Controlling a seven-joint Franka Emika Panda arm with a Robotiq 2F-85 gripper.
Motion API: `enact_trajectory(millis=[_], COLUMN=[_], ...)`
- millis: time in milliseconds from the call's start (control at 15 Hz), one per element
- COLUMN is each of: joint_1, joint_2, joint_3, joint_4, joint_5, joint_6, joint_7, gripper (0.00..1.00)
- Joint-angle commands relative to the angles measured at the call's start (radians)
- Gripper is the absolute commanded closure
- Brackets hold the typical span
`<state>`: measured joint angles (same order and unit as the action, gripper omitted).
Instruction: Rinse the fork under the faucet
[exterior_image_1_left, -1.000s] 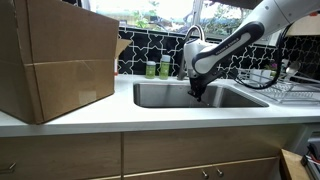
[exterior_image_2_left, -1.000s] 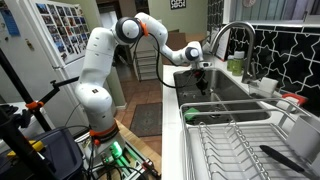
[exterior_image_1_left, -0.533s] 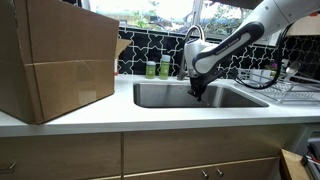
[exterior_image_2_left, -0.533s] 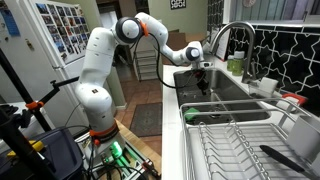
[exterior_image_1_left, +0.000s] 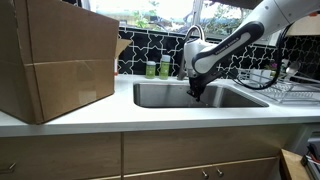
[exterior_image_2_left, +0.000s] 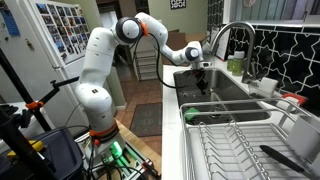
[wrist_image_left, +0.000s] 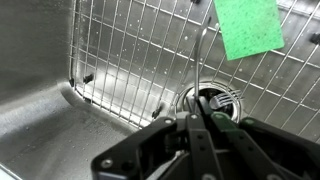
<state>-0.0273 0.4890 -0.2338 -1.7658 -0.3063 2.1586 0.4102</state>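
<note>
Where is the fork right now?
In the wrist view the fork is pinched in the gripper, reaching out over the sink's wire grid, past the drain, with a green sponge to its right in the picture.

Mixed daylight and room light; the pictures are small and slightly soft.
In an exterior view the window (exterior_image_1_left: 165, 10) behind the faucet (exterior_image_1_left: 192, 38) is washed out to white, while the sink (exterior_image_1_left: 160, 96) below the faucet lies in shadow. In the wrist view the steel of the sink shines with a pale glare and the fork (wrist_image_left: 199, 60) shows a thin bright line along its handle. The pincer (wrist_image_left: 200, 128), close to the lens, is dark and out of focus.
</note>
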Motion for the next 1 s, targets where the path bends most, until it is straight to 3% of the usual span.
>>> enact_trajectory(millis=[0, 933], joint_1=[-0.016, -0.018], joint_2=[-0.004, -0.006], joint_3=[0.012, 0.006], joint_4=[-0.007, -0.014], joint_5=[0.018, 0.013], joint_6=[0.022, 0.040], joint_7=[-0.014, -0.008], gripper=[0.99, 0.99])
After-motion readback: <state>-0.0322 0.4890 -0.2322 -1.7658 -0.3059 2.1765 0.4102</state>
